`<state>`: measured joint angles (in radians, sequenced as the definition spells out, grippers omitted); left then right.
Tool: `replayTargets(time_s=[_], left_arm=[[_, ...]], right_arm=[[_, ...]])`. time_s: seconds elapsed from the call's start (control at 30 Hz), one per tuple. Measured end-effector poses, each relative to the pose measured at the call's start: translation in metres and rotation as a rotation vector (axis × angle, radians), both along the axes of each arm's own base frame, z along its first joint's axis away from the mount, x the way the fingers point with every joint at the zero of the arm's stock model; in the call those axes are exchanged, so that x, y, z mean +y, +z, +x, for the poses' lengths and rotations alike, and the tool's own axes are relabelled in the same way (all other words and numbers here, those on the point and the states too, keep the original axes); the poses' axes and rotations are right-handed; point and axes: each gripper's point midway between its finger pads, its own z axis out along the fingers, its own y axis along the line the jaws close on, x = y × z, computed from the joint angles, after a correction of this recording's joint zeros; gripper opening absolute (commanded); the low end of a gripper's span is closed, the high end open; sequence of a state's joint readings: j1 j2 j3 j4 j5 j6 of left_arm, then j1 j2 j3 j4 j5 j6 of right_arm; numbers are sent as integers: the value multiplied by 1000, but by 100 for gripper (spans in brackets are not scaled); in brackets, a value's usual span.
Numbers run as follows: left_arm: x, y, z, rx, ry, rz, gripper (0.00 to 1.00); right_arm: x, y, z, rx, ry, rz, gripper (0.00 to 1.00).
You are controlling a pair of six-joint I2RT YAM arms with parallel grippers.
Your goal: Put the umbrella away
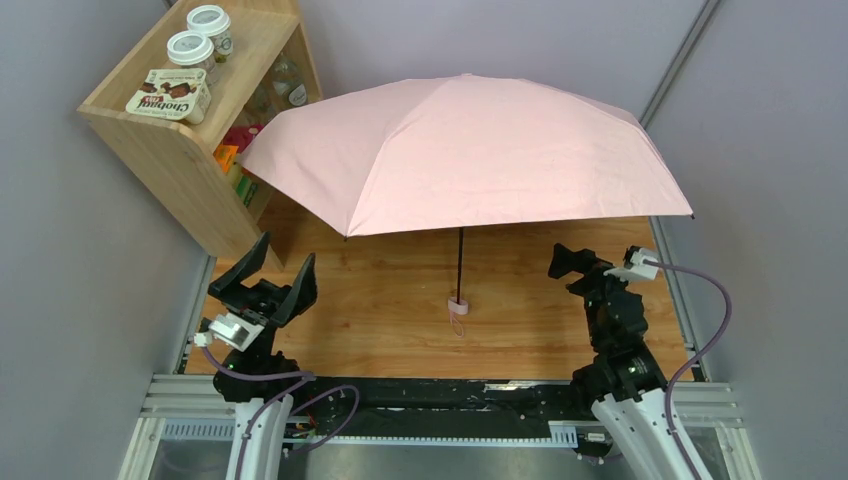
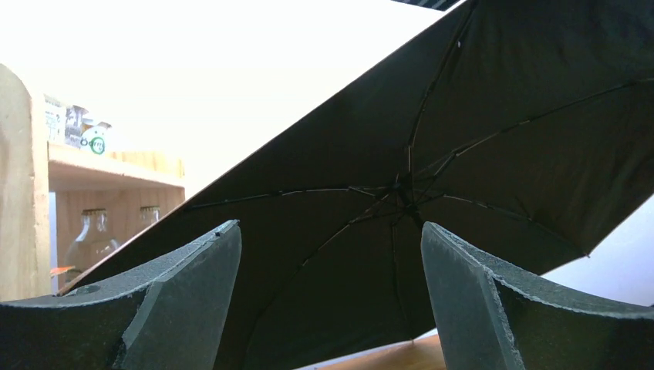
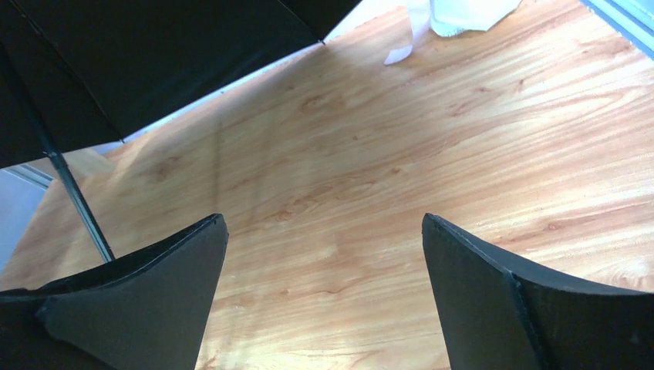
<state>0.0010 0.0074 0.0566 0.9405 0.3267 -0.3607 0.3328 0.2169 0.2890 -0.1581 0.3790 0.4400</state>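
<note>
Left jaws: nearest the lens in the left wrist view, both dark fingers (image 2: 181,308) stand wide apart with nothing between them. They tilt up at the black underside of the umbrella (image 1: 460,150), where its ribs meet.
Right jaws: spread just as wide and also empty, with fingers (image 3: 509,308) pointing about level above bare worktop (image 3: 347,154).
Umbrella: fully open, with its pink canopy spanning the rear of the worktop. It stands on its small pink handle (image 1: 458,303), and the wrist loop (image 1: 459,322) trails from the handle toward the arms.
Landmark: the thin black shaft (image 1: 460,262), running roughly upright from the handle into the canopy.
Left arm (image 1: 255,310): well to the left of the shaft, with its jaws just under the canopy's left rim.
Right arm (image 1: 610,310): to the right of the shaft and, by my reading of the overhead view, the closer of the two. In its wrist view the shaft shows past the left finger.
Long axis: the shaft's near-vertical line, so jaws coming in level from either side would meet it crosswise.
Shelf unit (image 1: 180,150): left of the shaft and behind it, beside the canopy rim. I cannot tell whether the two touch.
White bag (image 3: 463,15): on the worktop right of the shaft, beyond the right jaws.
Step in hand: nothing gripped, and the closing of the canopy is not yet begun.
</note>
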Motion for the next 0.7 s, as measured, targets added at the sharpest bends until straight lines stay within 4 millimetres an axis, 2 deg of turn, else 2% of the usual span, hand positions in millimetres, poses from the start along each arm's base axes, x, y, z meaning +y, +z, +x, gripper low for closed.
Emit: replayTargets(time_s=[0.2, 0.3, 0.4, 0.47, 0.53, 0.6, 0.7], left_arm=[[4, -7, 11, 88, -50, -91, 93], [3, -18, 21, 169, -86, -130, 93], [7, -40, 39, 309, -93, -195, 93], [18, -58, 57, 463, -63, -297, 93], [36, -73, 67, 633, -4, -451, 93], [54, -77, 65, 757, 75, -590, 93], [70, -68, 49, 818, 152, -692, 93]], right_arm=[[13, -22, 8, 94, 56, -25, 100], [32, -31, 18, 132, 135, -19, 100], [56, -32, 31, 165, 221, 14, 100], [81, -30, 41, 193, 292, 33, 100], [116, -26, 51, 219, 381, 42, 100], [151, -21, 58, 235, 462, 40, 100], [190, -12, 68, 230, 535, 55, 100]])
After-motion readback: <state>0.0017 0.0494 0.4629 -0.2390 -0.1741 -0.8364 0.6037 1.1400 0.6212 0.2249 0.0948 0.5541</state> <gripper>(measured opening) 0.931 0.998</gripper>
